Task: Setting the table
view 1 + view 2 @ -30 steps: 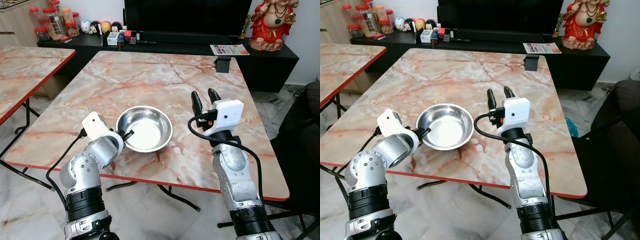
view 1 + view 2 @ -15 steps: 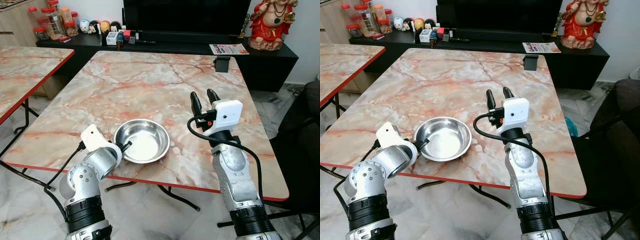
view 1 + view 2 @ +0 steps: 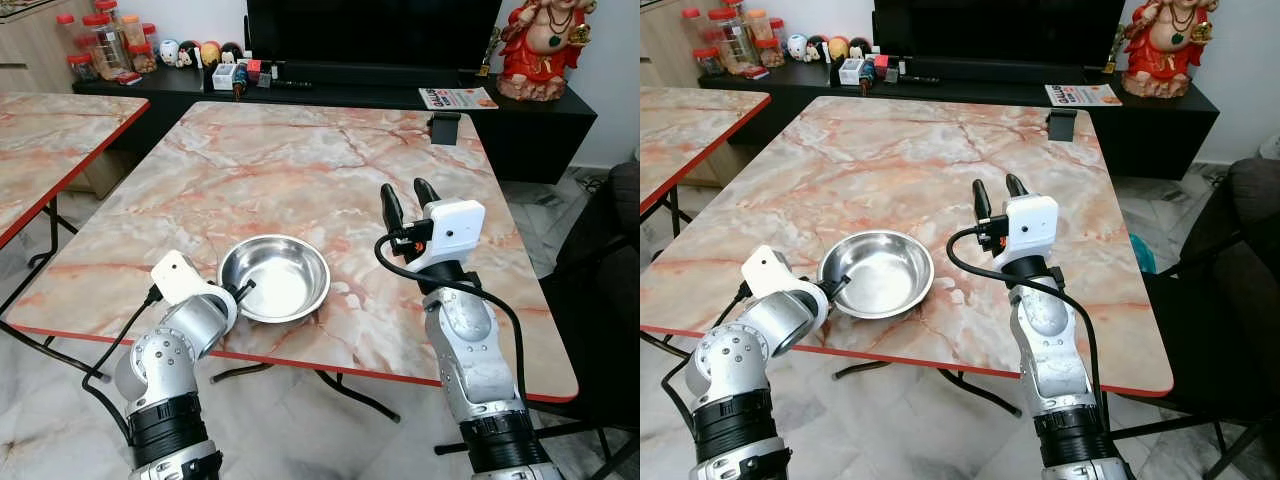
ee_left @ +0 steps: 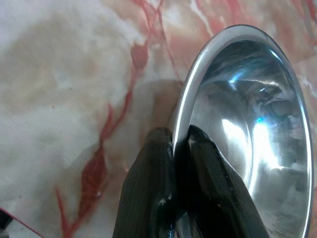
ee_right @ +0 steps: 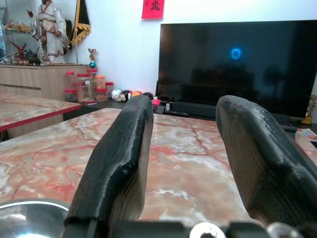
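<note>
Near the table's (image 3: 420, 330) front-left edge, left gripper (image 4: 174, 145) is pinching the steel bowl's (image 3: 275, 277) rim; thin grip risks slipping. Right gripper (image 3: 404, 200) is hovering wide.

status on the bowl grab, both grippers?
Left gripper pinched on steel bowl rim, bowl near the table front edge. Right gripper open, raised beside it, empty. Nothing blocking.

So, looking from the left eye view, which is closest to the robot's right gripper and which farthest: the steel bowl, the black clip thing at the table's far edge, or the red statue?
1. steel bowl: nearest, on the table to the left of the right gripper, held at its rim by the left gripper.
2. black clip: at the table's far edge, beyond the gripper.
3. red statue: farthest, on the dark cabinet behind the table.
</note>
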You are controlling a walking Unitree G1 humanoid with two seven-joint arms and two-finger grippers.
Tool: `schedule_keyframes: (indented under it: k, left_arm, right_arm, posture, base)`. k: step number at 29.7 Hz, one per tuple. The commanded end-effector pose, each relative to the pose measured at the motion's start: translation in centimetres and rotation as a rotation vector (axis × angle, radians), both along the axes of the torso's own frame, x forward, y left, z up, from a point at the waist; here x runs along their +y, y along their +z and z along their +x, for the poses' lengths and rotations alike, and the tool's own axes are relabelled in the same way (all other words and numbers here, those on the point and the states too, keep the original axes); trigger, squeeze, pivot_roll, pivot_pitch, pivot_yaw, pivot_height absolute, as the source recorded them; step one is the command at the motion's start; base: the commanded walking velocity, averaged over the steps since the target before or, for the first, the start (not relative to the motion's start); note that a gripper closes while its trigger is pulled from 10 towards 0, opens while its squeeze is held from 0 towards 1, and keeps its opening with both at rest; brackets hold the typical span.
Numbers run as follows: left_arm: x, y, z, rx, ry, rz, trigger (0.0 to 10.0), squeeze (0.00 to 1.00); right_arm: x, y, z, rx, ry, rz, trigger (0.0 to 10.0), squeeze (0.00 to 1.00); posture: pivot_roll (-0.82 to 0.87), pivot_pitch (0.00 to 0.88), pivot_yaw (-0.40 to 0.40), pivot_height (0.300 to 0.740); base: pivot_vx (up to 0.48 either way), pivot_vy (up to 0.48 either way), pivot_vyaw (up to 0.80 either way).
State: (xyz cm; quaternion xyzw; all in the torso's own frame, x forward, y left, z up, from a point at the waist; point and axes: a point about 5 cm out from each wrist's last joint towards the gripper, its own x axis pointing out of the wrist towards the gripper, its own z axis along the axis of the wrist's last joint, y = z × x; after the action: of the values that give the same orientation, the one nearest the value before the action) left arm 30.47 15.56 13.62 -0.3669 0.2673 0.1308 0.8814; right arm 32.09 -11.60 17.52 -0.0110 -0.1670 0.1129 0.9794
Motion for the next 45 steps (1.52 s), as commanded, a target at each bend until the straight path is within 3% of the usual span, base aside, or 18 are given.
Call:
schedule_keyframes:
  k: [1,7,8,10,11,23,24,31,34,38,40,41,42,45]
  left_arm:
    - [-0.5,0.4,0.2,-0.022,-0.013,-0.026,10.0,0.0]
    - [-0.7,0.2,0.3,-0.023,-0.027,-0.023,10.0,0.0]
    - [-0.8,0.2,0.3,-0.022,-0.026,-0.024,10.0,0.08]
    - [-0.8,0.3,0.4,-0.024,-0.028,-0.024,10.0,0.96]
    - [-0.8,0.3,0.4,-0.025,-0.029,-0.021,10.0,1.0]
    - [-0.6,0.5,0.5,-0.029,-0.021,-0.01,10.0,1.0]
    - [-0.4,0.6,0.5,-0.033,-0.017,-0.007,10.0,0.0]
    - [1.0,2.4,0.7,-0.098,-0.01,0.15,10.0,0.0]
    - [0.7,3.6,0.9,-0.171,-0.042,0.096,10.0,0.0]
    - [0.7,4.1,1.0,-0.214,-0.049,0.095,10.0,0.0]
    - [1.4,5.6,1.3,-0.355,-0.019,0.178,10.0,0.0]
    - [2.0,6.8,1.3,-0.451,0.007,0.267,10.0,0.0]
    - [2.0,6.8,1.3,-0.451,0.007,0.267,10.0,0.0]
    - [2.8,9.0,1.3,-0.626,-0.006,0.657,10.0,0.0]
  right_arm:
    - [0.1,0.3,0.1,-0.003,0.005,0.002,10.0,0.0]
    - [-0.2,0.3,0.1,-0.002,-0.002,0.002,10.0,0.0]
    - [-0.2,0.3,0.1,-0.002,-0.003,0.002,10.0,0.0]
    - [-0.2,0.3,0.1,-0.002,-0.004,0.002,10.0,0.0]
    - [-0.1,0.4,0.1,-0.002,-0.004,0.003,10.0,0.0]
    - [-0.2,0.3,0.1,0.0,-0.007,0.004,10.0,0.0]
    - [-0.2,0.4,0.1,0.0,-0.007,0.004,10.0,0.0]
    - [-0.2,0.4,0.1,0.001,-0.004,0.005,10.0,0.0]
    - [-0.2,0.4,0.2,0.002,-0.003,0.007,10.0,0.0]
    - [-0.2,0.4,0.2,0.0,-0.002,0.008,10.0,0.0]
    - [-0.2,0.5,0.2,-0.007,-0.004,0.012,10.0,0.0]
    - [-0.2,0.5,0.1,-0.011,-0.008,0.014,10.0,0.0]
    - [-0.2,0.5,0.1,-0.011,-0.008,0.014,10.0,0.0]
    - [-0.5,0.7,0.1,-0.027,-0.023,0.017,10.0,0.0]
  posture:
    - [-0.1,0.007,0.005,0.74]
    - [-0.1,0.011,0.005,0.74]
    - [-0.1,0.014,0.005,0.74]
    - [-0.1,0.014,0.005,0.74]
    - [-0.1,0.015,0.005,0.74]
    - [-0.1,0.023,0.001,0.74]
    - [-0.1,0.023,0.001,0.74]
    - [-0.09,0.025,-0.002,0.74]
    - [-0.09,0.027,-0.005,0.74]
    - [-0.08,0.028,-0.007,0.74]
    - [-0.08,0.028,-0.007,0.74]
    - [-0.08,0.028,-0.007,0.74]
    - [-0.08,0.028,-0.007,0.74]
    - [-0.08,0.027,-0.003,0.74]
  base:
    - [0.0,0.0,0.0]
    - [0.0,0.0,0.0]
    - [0.0,0.0,0.0]
    - [0.0,0.0,0.0]
    - [0.0,0.0,0.0]
    - [0.0,0.0,0.0]
    - [0.0,0.0,0.0]
    - [0.0,0.0,0.0]
    - [0.0,0.0,0.0]
    - [0.0,0.0,0.0]
    - [0.0,0.0,0.0]
    - [0.0,0.0,0.0]
    - [0.0,0.0,0.0]
    - [0.0,0.0,0.0]
